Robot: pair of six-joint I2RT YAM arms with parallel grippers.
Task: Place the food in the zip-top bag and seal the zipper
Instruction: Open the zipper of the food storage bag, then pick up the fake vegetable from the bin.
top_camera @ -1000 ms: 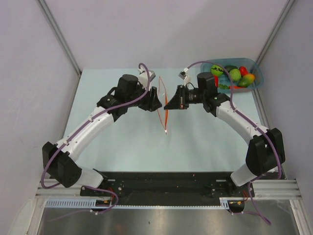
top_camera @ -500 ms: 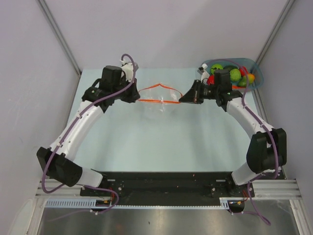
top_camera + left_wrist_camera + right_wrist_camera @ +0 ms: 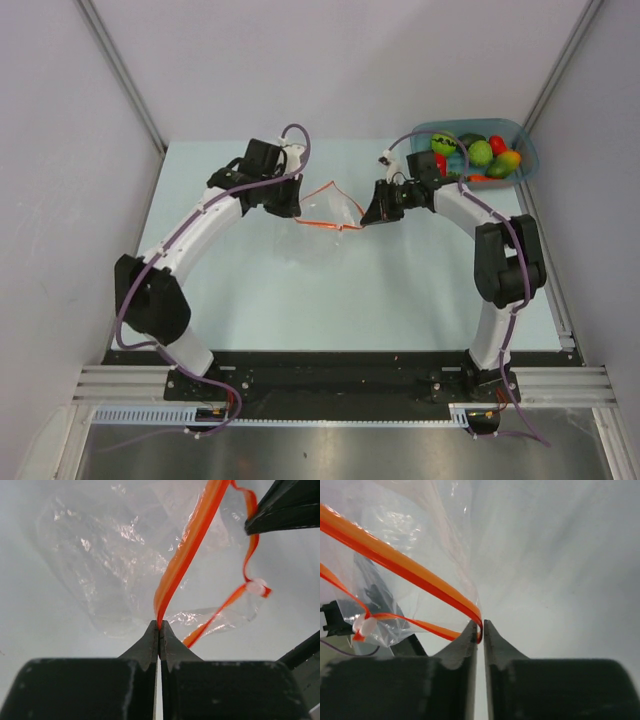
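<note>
Our left gripper (image 3: 159,627) and right gripper (image 3: 480,627) each pinch the zipper (image 3: 190,545), holding the empty zip-top bag (image 3: 110,555) at twelve o'clock. The food (image 3: 481,152) sits unpacked in the tray (image 3: 528,155) at two o'clock.

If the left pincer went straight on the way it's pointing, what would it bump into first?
The left pincer is pinching the zipper, so it would push straight into the clear zip-top bag first. The right pincer sits farther on, off to one side; how far is unclear.
</note>
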